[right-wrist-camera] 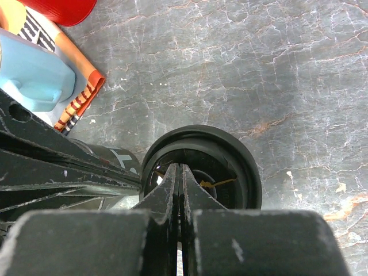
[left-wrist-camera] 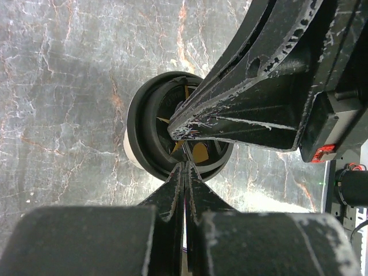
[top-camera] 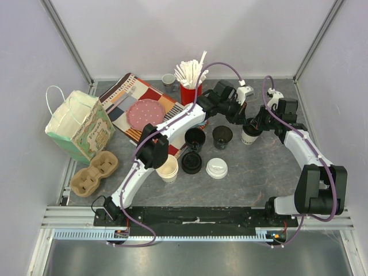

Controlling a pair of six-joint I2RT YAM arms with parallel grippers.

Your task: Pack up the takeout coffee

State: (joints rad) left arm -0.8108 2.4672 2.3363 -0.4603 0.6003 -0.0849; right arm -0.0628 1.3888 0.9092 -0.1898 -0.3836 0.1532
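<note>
Coffee cup with the black lid (top-camera: 249, 137) stands on the grey marbled table (top-camera: 259, 172), right of centre, directly under both grippers. The left gripper (left-wrist-camera: 184, 168) has its fingers pressed together with only a hairline slit between them, and their tips reach the near rim of the lid. The right gripper (right-wrist-camera: 179, 169) is likewise closed flat, with its tips over the lid's sunken middle. Neither visibly pinches anything. In the left wrist view the right gripper's black finger slants across the lid from the upper right and hides about half of it. In the right wrist view the left arm's fingers come in from the left and cover that edge of the lid.

The lid is round and glossy, with a raised rim and a recessed centre that shows small orange-yellow glints. A sliver of white cup wall peeks out beneath it.

Just beside it to the left, apart, stands the second cup (top-camera: 222, 137), uncovered, dark and empty. The glossy black mug (top-camera: 195, 139) comes next. Nearer the arm bases lie a white lid (top-camera: 217, 168) and a black disc (top-camera: 191, 163) that looks like another lid, beside a stack of paper cups (top-camera: 168, 169).

Farther off are a red cup of stirrers (top-camera: 191, 92), a light-blue mug (right-wrist-camera: 29, 75), a pink plate (top-camera: 146, 113) on a patterned cloth (top-camera: 123, 92), a cardboard cup carrier (top-camera: 95, 172) and a paper bag (top-camera: 77, 123).
</note>
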